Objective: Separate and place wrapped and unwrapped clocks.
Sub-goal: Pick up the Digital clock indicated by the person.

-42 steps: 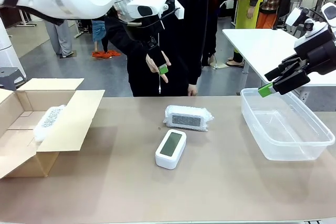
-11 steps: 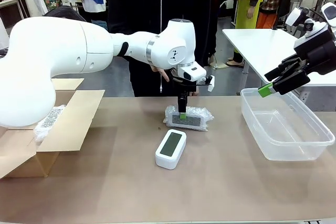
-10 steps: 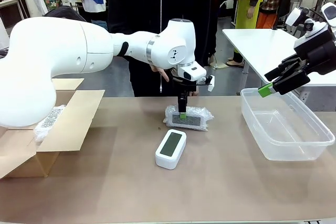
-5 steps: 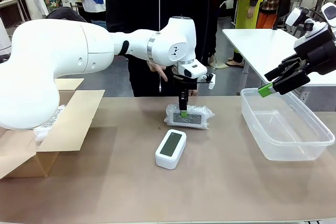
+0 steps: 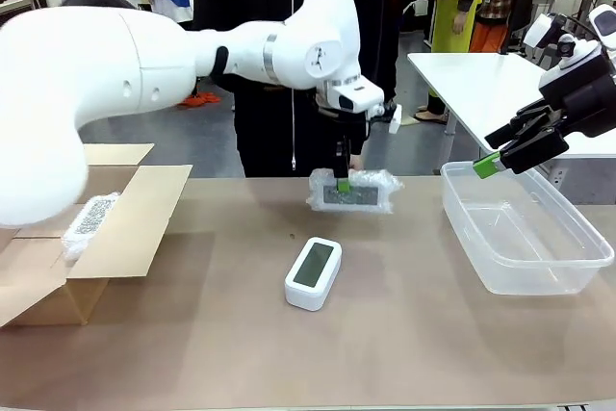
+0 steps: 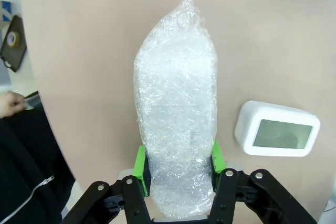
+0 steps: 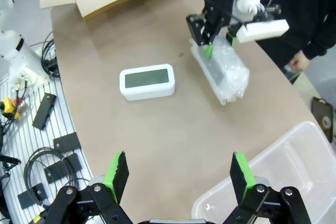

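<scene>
My left gripper (image 5: 341, 180) is shut on a bubble-wrapped clock (image 5: 353, 192) and holds it a little above the far edge of the table. In the left wrist view the green pads (image 6: 140, 163) squeeze the near end of the wrapped clock (image 6: 176, 124). The bare white clock (image 5: 313, 272) lies flat on the table just nearer, screen up; it is also in the wrist views (image 6: 277, 135) (image 7: 147, 81). A second wrapped clock (image 5: 89, 221) lies in the cardboard box (image 5: 135, 218) at the left. My right gripper (image 5: 491, 163) hangs open over the clear bin (image 5: 525, 238).
A person in black stands at the far edge behind the held clock, one hand (image 7: 296, 61) near the table. The clear bin (image 7: 273, 177) is at the right, with nothing visible inside. A white table stands behind the bin at the far right.
The left gripper came down onto the wrapped clock on the table, shut on it and has lifted it up and slightly right. The right arm has not moved.
</scene>
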### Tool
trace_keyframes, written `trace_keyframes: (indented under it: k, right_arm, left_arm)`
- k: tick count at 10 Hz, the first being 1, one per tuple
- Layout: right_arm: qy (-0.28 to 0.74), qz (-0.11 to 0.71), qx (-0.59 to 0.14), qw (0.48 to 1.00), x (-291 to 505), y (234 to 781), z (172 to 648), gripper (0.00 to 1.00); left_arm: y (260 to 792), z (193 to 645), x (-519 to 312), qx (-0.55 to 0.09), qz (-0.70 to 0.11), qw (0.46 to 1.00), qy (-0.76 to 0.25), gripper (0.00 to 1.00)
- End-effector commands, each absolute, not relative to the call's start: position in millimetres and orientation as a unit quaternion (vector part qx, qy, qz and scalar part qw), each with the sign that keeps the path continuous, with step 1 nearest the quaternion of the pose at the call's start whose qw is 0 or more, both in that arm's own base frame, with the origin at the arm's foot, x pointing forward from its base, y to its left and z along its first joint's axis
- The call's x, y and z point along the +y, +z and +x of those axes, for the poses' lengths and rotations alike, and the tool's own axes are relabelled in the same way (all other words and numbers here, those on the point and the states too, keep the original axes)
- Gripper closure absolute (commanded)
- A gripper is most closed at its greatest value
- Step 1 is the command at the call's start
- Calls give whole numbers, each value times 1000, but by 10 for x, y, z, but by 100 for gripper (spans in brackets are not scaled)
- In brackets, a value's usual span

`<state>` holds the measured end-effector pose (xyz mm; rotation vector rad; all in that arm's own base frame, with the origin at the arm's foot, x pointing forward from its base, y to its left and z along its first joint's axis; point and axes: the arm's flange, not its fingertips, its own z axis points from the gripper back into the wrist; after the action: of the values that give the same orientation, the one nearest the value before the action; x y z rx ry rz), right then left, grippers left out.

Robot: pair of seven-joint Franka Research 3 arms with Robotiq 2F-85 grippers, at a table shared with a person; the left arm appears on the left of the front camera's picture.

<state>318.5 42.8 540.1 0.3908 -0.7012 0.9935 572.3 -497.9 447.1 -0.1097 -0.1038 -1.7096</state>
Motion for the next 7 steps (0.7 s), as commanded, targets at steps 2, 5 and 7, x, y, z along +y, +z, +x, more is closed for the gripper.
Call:
trace_keyframes:
  k: [2, 5, 7]
  right_arm:
    - [469, 197, -332, 794, 432, 5375, 3220, 0]
    - [469, 197, -332, 794, 432, 5375, 3220, 0]
    - [469, 197, -332, 794, 432, 5375, 3220, 0]
  left_arm:
    - [5030, 5360, -4596, -75, -18, 684, -725, 47]
    - [5491, 4902, -4275, -99, 12, 714, -693, 47]
    - [5365, 5017, -4275, -77, -11, 717, -693, 47]
